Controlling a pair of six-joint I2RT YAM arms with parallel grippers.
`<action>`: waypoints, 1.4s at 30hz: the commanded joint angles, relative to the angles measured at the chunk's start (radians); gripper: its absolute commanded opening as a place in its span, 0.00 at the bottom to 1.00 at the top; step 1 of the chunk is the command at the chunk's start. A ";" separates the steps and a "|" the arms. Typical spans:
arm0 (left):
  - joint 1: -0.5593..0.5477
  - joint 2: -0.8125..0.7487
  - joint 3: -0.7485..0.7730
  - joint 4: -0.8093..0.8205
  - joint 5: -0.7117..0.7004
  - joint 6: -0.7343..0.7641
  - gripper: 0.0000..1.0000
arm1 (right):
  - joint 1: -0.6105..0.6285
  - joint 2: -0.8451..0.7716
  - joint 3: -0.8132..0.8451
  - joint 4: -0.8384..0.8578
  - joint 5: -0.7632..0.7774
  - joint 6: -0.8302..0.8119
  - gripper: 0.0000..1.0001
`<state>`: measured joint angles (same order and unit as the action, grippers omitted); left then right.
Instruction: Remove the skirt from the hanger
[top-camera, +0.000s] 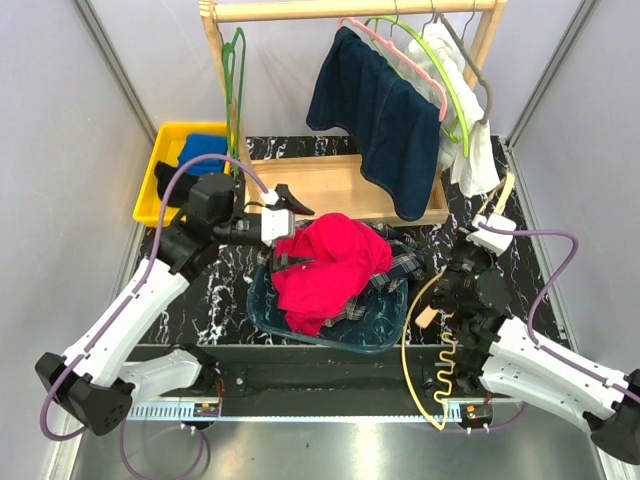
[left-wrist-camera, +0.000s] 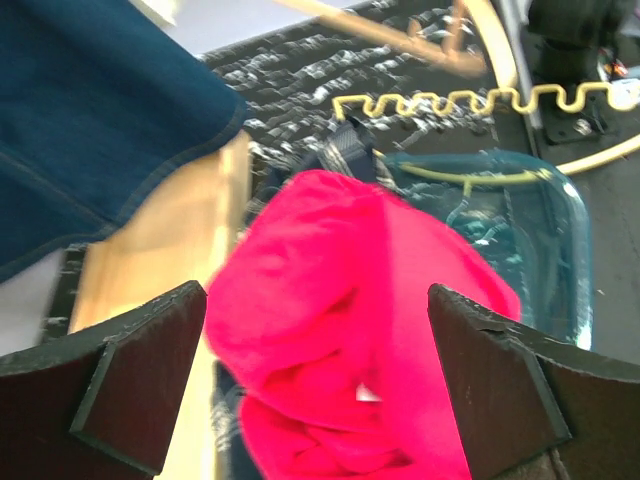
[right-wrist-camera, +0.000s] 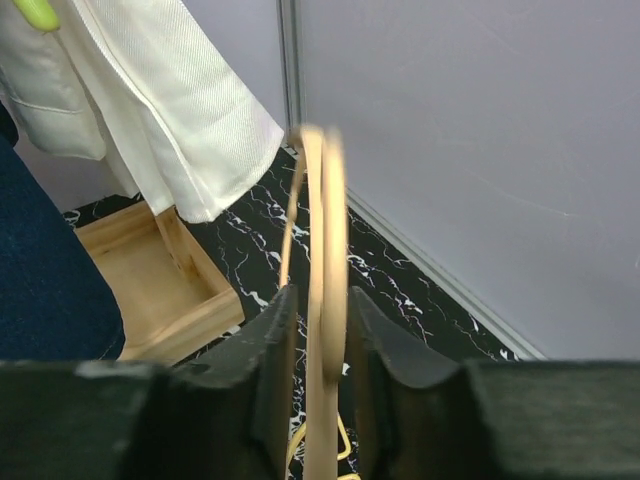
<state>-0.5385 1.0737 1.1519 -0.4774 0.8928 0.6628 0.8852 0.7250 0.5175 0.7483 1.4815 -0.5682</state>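
The dark navy skirt (top-camera: 385, 115) hangs on the pale pink hanger (top-camera: 395, 50) from the wooden rail (top-camera: 350, 9) at the back. Its hem fills the top left of the left wrist view (left-wrist-camera: 90, 120) and the left edge of the right wrist view (right-wrist-camera: 40, 270). My left gripper (top-camera: 298, 205) is open and empty, hovering over the red T-shirt (left-wrist-camera: 340, 300), below and left of the skirt. My right gripper (right-wrist-camera: 322, 340) is shut on a tan hanger (right-wrist-camera: 325, 250) at the right of the table, below the rail's right end.
A teal basin (top-camera: 385, 335) holds the red T-shirt (top-camera: 330, 265) and a plaid shirt (top-camera: 395, 265). A wooden tray (top-camera: 330, 185) lies under the skirt. A white garment (top-camera: 465, 130), a green hanger (top-camera: 440, 70) and a grey hanger (top-camera: 470, 60) hang beside it. A yellow bin (top-camera: 160, 150) stands at the back left.
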 joint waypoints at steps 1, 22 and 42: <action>-0.003 -0.008 0.104 0.060 -0.035 -0.046 0.99 | 0.011 -0.036 0.030 0.074 0.224 0.002 0.44; 0.222 0.267 0.512 0.411 0.052 -0.791 0.99 | 0.058 0.598 1.258 -0.617 -0.390 0.044 0.77; 0.367 0.074 0.316 0.327 0.123 -0.678 0.99 | -0.465 1.223 2.141 -1.069 -1.230 0.425 0.78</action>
<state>-0.1822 1.1591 1.4784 -0.1356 0.9932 -0.0566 0.4175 1.9629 2.6038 -0.2119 0.4458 -0.2920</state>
